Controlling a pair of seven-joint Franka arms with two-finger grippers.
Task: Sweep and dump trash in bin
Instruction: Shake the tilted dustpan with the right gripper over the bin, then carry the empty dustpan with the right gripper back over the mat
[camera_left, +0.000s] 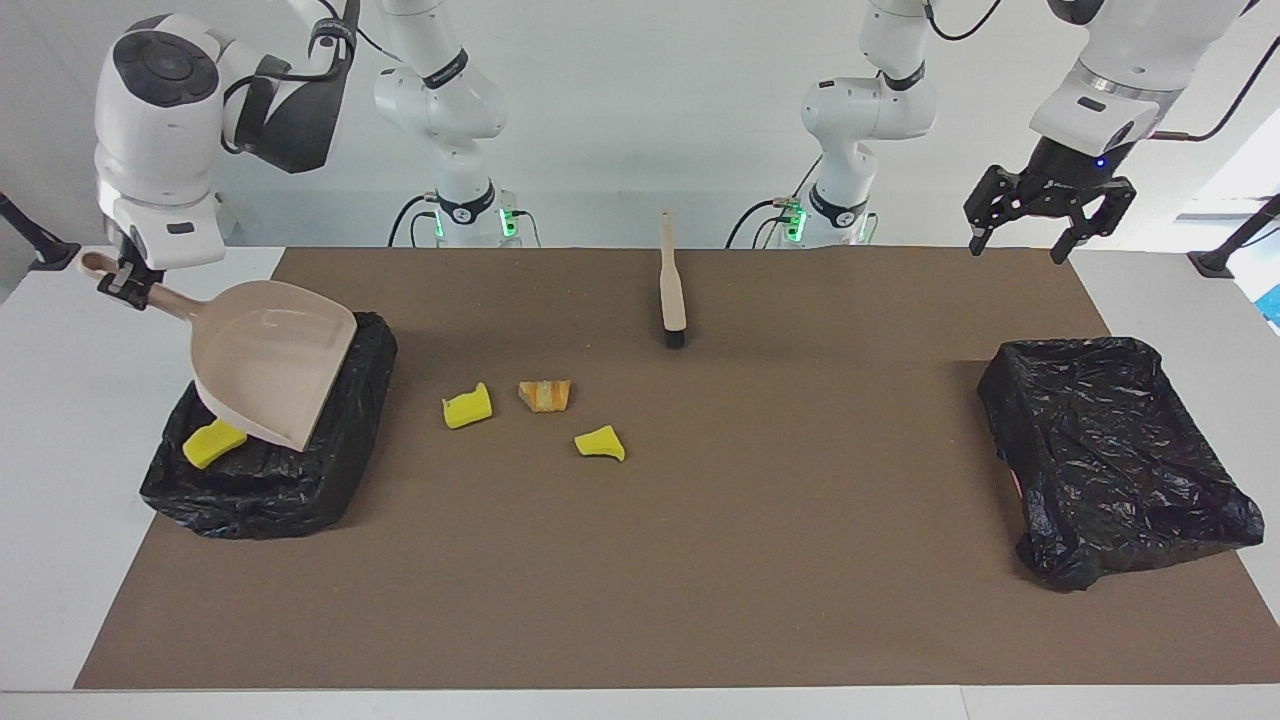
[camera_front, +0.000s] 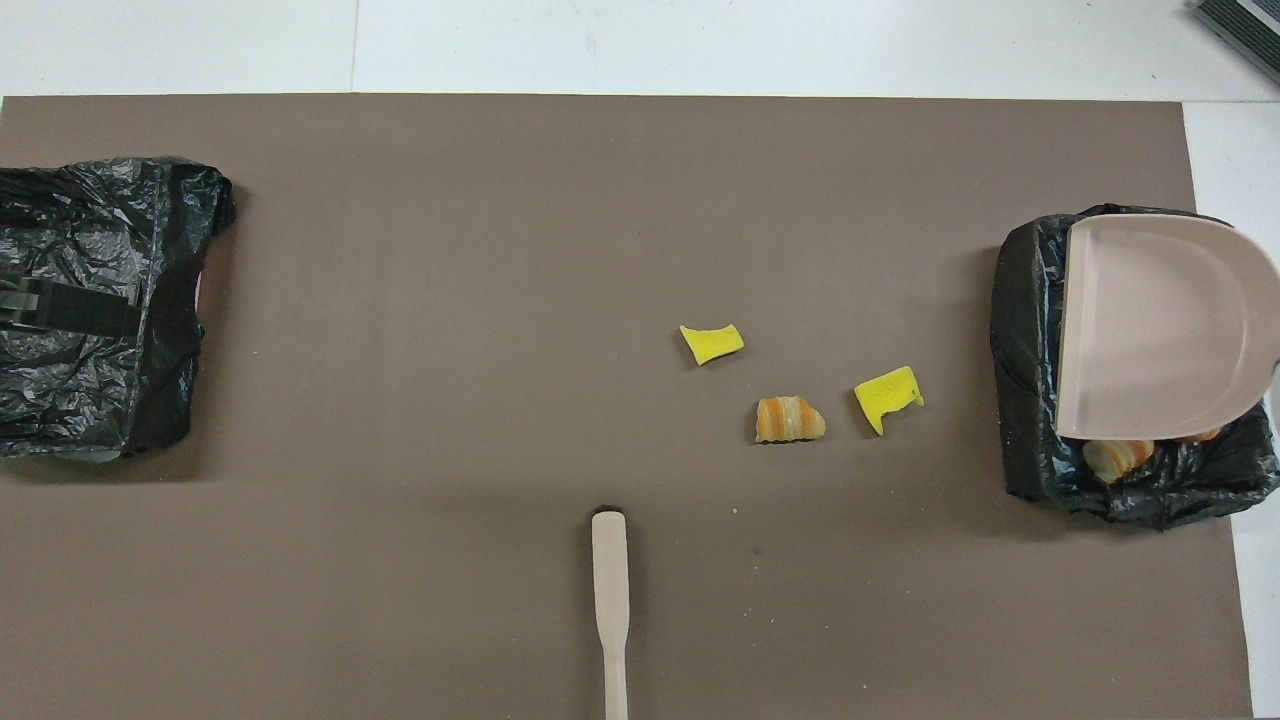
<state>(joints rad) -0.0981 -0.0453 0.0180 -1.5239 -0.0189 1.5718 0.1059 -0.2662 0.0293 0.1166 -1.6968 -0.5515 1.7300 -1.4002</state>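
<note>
Dustpan (camera_left: 268, 375) covers bin (camera_left: 355, 440) — 3 trash pieces (camera_left: 545, 394) beside brush (camera_left: 671, 283).

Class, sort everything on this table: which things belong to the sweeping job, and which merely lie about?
Job: three trash pieces on the mat; dustpan held by the right gripper; lined bin beneath it; brush.

Lying about: second lined bin; left gripper, open, waiting.

bright, even overhead light, soft short shadows, sharp focus, faint sheen on black plastic
</note>
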